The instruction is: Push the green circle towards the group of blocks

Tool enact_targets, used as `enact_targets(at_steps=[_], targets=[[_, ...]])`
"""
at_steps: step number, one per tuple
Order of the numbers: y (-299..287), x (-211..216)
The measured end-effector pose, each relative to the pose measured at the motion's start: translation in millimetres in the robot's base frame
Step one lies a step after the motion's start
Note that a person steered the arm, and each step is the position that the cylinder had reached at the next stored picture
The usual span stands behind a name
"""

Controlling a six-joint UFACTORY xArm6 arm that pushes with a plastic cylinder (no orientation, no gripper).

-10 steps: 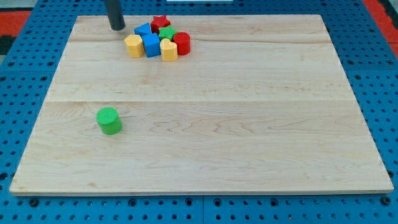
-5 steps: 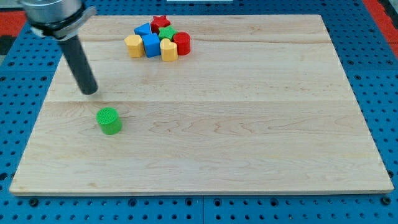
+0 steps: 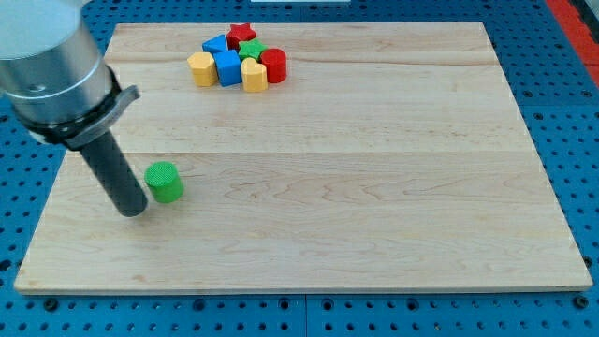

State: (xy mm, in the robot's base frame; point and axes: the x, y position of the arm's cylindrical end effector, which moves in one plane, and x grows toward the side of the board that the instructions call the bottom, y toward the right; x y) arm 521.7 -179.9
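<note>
The green circle (image 3: 166,182) lies on the wooden board at the view's left, below the middle. My tip (image 3: 134,210) rests on the board just to the lower left of it, close beside it, with a narrow gap. The group of blocks sits near the view's top: a yellow hexagon (image 3: 200,68), a blue block (image 3: 227,67), a yellow heart (image 3: 254,75), a red cylinder (image 3: 273,65), a green star (image 3: 250,49), a red star (image 3: 241,35) and another blue block (image 3: 215,44), all packed together.
The wooden board (image 3: 374,168) lies on a blue pegboard table (image 3: 580,140). The arm's grey body (image 3: 51,65) covers the view's upper left corner and part of the board's left edge.
My tip has travelled from beside the group at the top down the left side, past the green circle, to its lower left. No block has moved.
</note>
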Motion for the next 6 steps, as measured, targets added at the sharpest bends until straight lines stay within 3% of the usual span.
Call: enact_targets(at_steps=[6], targets=[[22.5, -99.1]])
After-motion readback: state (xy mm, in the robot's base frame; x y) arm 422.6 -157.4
